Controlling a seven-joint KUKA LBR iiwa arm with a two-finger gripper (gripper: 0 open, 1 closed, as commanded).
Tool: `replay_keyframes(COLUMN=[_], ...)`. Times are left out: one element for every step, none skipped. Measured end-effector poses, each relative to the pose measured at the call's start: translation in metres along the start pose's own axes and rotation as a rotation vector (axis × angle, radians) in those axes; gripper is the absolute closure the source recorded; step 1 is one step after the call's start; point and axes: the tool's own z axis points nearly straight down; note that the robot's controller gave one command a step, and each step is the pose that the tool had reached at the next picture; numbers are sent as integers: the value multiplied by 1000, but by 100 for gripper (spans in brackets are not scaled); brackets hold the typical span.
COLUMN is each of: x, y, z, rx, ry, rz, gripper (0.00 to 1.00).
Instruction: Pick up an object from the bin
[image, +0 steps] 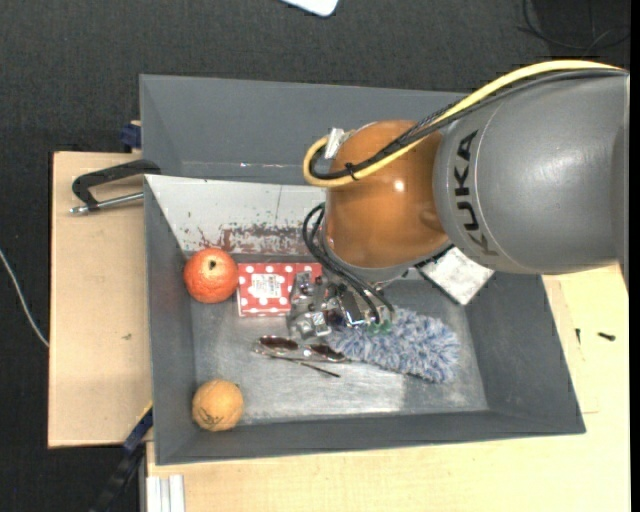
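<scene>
Gripper low beside red dotted box, perhaps touching; sunglasses near.

In the bin, the hand between red dotted box and blue fuzzy cloth.

- Red-orange apple on the left side of the bin, pretty much up against the next thing.
- Red box with white dots, lying flat just right of the apple, white label facing up.
- Orange sitting alone near the lower-left corner, well apart from everything else.
- Fluffy blue-grey duster head, right of the middle.
- White packet by the right wall, partly hidden.
</scene>
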Motion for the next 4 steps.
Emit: replay_keyframes(x=[35,1,-17,-32], y=[-21,-40,-51,-58], z=[108,99,93,99], rx=[0,-2,-2,-3], ry=[15,17,17,29], rz=[-136,-142,-143,-298], gripper=[0,0,0,0])
